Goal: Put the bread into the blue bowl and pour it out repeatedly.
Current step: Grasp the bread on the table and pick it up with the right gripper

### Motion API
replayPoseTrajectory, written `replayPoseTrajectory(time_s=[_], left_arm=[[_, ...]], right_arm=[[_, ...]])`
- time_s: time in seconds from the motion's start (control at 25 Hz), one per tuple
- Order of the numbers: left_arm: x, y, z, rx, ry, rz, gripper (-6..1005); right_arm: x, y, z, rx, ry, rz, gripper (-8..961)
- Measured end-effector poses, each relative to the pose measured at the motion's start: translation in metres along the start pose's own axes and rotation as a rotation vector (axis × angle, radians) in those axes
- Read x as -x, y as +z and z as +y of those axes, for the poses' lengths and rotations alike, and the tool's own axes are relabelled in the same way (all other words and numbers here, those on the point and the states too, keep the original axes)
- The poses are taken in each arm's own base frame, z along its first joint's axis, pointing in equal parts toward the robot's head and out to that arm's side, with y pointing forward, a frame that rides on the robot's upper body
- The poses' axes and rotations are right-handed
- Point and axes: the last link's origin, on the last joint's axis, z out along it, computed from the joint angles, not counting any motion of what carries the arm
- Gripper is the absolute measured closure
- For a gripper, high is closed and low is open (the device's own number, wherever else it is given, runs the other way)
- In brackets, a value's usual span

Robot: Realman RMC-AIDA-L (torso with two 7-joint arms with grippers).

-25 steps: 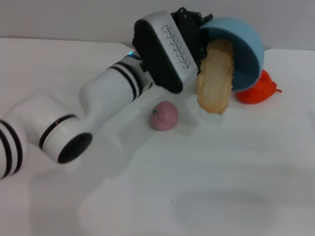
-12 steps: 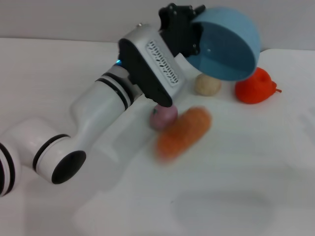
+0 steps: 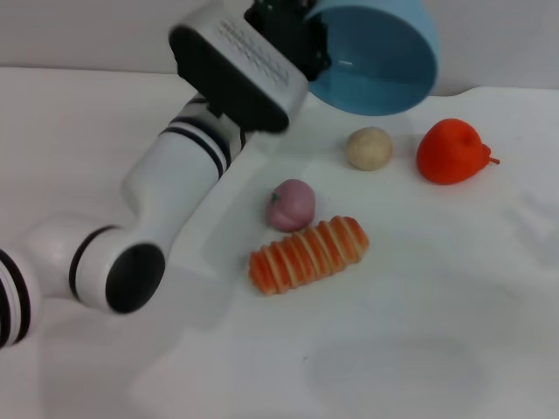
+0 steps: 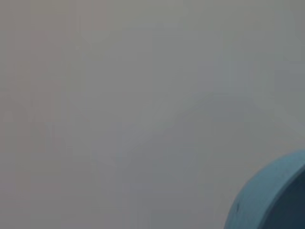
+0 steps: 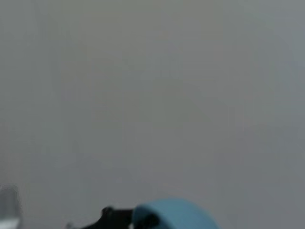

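The left gripper (image 3: pixel 301 35) was clamped on the near rim of the blue bowl (image 3: pixel 376 57), at the far end of the table and raised well above it. The black fingers straddled the rim; one ran inside the wall. That hold left the mouth of the bowl unobstructed and gave the wrist control over its tilt.

The bowl was tipped with its open mouth facing forward and down toward the table. Its inside showed only smooth blue wall; nothing lay in it. This attitude suits the pouring part of the task: a steep tilt lets a loose loaf slide out under its own weight. The left wrist view showed only an edge of the bowl against the wall. The right wrist view caught the bowl and the black fingers from farther off.

The bread (image 3: pixel 307 254) lay on the white table (image 3: pixel 454 332), ridged orange-striped face up, well below and in front of the bowl. It rested just beside the pink-purple fruit (image 3: pixel 291 204), apparently apart from it. The beige ball (image 3: pixel 369 147) and the red fruit (image 3: pixel 452 151) sat farther back, nearer the bowl.

Judged from this layout, one pour was complete. The next cycle calls for the loaf to be returned to the bowl.

The right gripper was not visible in any view.
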Motion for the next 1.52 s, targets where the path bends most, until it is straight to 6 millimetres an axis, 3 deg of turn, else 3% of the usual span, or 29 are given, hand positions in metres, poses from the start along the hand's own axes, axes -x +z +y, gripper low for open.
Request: replayPoseTrajectory(time_s=[0.28,0.56,0.76,1.04,1.24,1.52], left_arm=[[0.008,0.007,-0.010,0.055,-0.311,-0.219,1000],[0.018,-0.002,-0.057,0.101,-0.801,-0.380,1000],[0.027,-0.015,-0.082,0.155,-1.022,-0.456,999],[0.046,-0.041,-0.096,0.165,-1.137,-0.513,1000],[0.051,-0.049,-0.097,0.158,-1.153,-0.525,1000],[0.051,-0.049,-0.096,0.170,-1.150,-0.533,1000]], right_arm=[[-0.001,0.026,-0.003,0.064,-0.072,0.141,523],[-0.008,0.066,-0.002,0.158,-0.137,0.385,518],[-0.013,0.103,0.011,0.266,-0.214,0.556,514],[-0.023,0.150,0.040,0.423,-0.404,0.847,509],[-0.035,0.178,0.063,0.527,-0.573,1.038,484],[-0.055,0.203,0.084,0.537,-0.792,1.124,404]])
